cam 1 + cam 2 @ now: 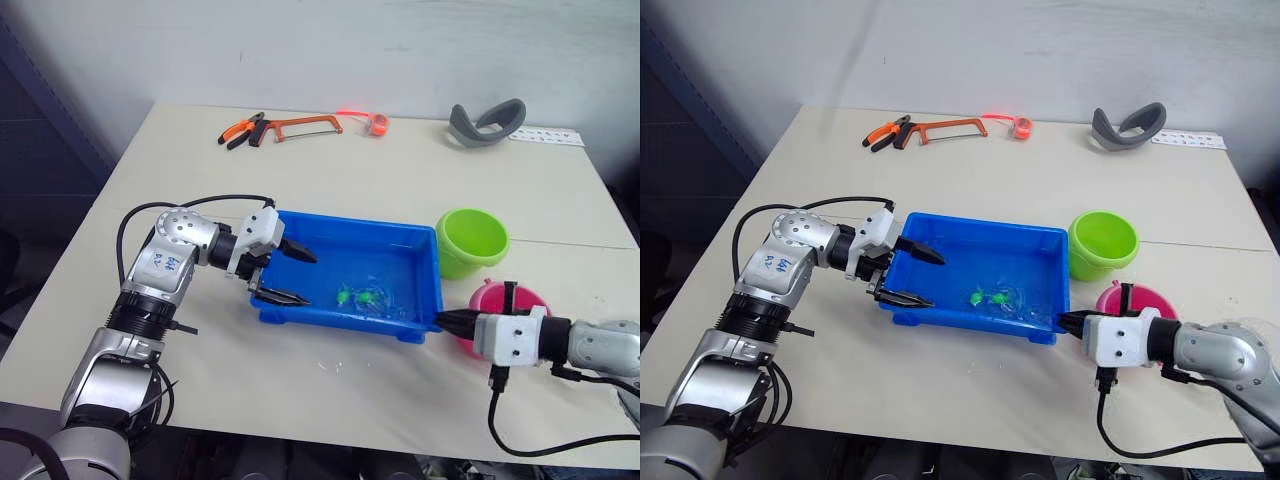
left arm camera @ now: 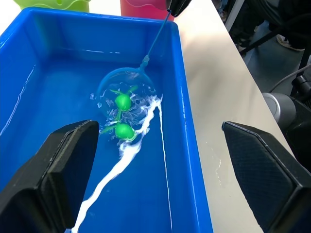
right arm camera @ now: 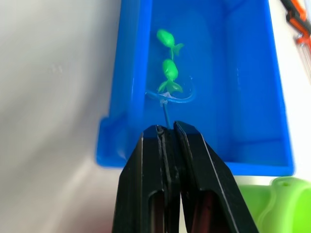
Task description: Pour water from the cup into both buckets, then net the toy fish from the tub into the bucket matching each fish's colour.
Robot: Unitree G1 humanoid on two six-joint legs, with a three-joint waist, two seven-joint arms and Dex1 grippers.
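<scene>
- The table [image 1: 400,190] carries everything; a hacksaw [image 1: 305,125], orange-handled pliers [image 1: 240,130] and a grey curved object [image 1: 487,122] lie along its far edge.
- The blue tub [image 1: 350,275] sits near the table's front edge, holding shallow water.
- The green bucket [image 1: 471,240] stands just beside the tub's far right corner; the pink bucket [image 1: 495,300] stands nearer the front edge, partly hidden behind the right arm.
- The left gripper [image 1: 285,273] is spread wide over the tub's left end wall, one finger inside and one at the front rim.
- The right gripper [image 3: 167,133] is pinched tight on the net [image 2: 127,90] handle at the tub's front right corner.
- The net's hoop is dipped in the water by the tub's front wall.
- Two green fish [image 2: 122,116] lie at the hoop, one partly inside it.
</scene>
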